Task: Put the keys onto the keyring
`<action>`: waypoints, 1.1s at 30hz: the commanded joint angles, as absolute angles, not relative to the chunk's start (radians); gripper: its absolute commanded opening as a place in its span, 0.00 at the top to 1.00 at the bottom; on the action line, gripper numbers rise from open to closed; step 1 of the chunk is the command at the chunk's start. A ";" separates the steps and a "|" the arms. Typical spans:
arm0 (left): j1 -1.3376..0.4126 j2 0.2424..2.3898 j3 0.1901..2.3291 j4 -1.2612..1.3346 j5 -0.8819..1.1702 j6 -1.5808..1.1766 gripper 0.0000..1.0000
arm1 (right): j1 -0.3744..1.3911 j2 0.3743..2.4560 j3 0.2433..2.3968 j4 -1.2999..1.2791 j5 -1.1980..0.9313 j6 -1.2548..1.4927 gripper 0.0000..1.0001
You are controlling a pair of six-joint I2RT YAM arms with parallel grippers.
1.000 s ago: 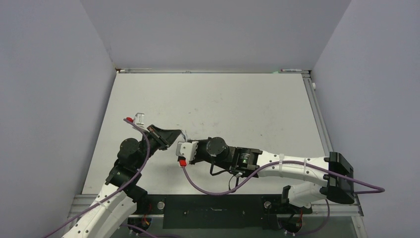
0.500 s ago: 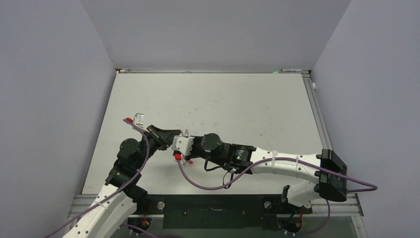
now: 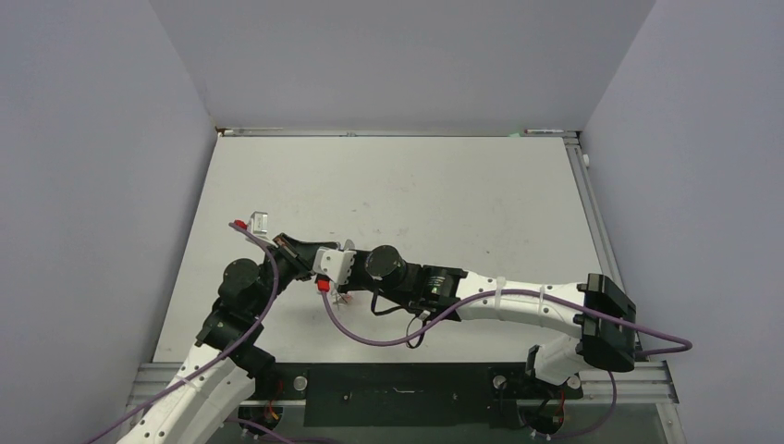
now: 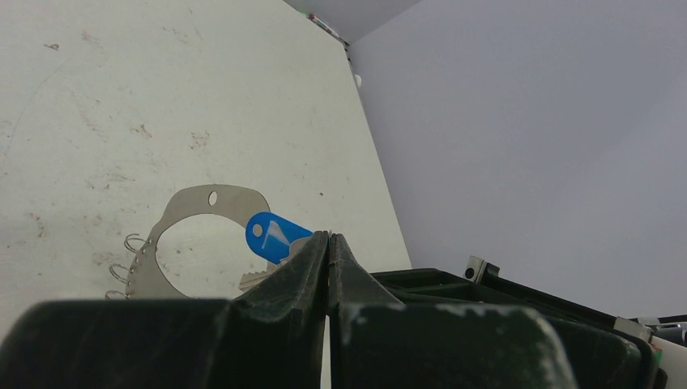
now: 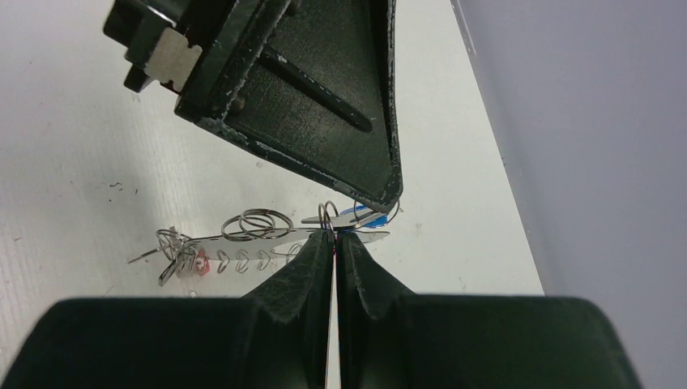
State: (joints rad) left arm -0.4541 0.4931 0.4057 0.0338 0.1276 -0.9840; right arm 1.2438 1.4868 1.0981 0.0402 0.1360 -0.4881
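The keyring, a flat grey plate (image 4: 212, 198) with small wire rings on its rim, shows edge-on in the right wrist view (image 5: 243, 237). My right gripper (image 5: 333, 237) is shut on its near edge. The blue-tagged key (image 4: 271, 235) lies over the plate's hole, and it also shows in the right wrist view (image 5: 366, 219). My left gripper (image 4: 328, 237) is shut at that key's ring end. A red tag (image 5: 199, 263) hangs at the plate's other end among wire rings. In the top view both grippers, left (image 3: 319, 252) and right (image 3: 331, 270), meet over the keyring (image 3: 344, 298). I cannot make out the dark-headed key.
The white table (image 3: 416, 194) is enclosed by grey walls on three sides. A purple cable (image 3: 361, 340) hangs in the air from the right wrist. The left arm's clear and red wrist fitting (image 3: 254, 222) sticks out at the left.
My right arm has stretched further left, bringing its gripper up against the left gripper's tips. The left arm has barely moved.
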 commanded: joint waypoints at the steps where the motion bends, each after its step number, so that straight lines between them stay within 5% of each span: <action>1: -0.448 0.484 0.448 0.052 0.119 -0.979 1.00 | 1.237 1.483 1.155 0.086 0.171 -0.471 0.95; 33: -0.448 0.483 0.446 0.053 0.123 -0.977 1.00 | 1.240 1.525 1.192 0.067 0.253 -0.442 0.95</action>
State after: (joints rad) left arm -0.4500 0.4919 0.4057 0.0338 0.1139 -0.9836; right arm 1.2430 1.5059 1.1442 0.0235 0.2062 -0.4492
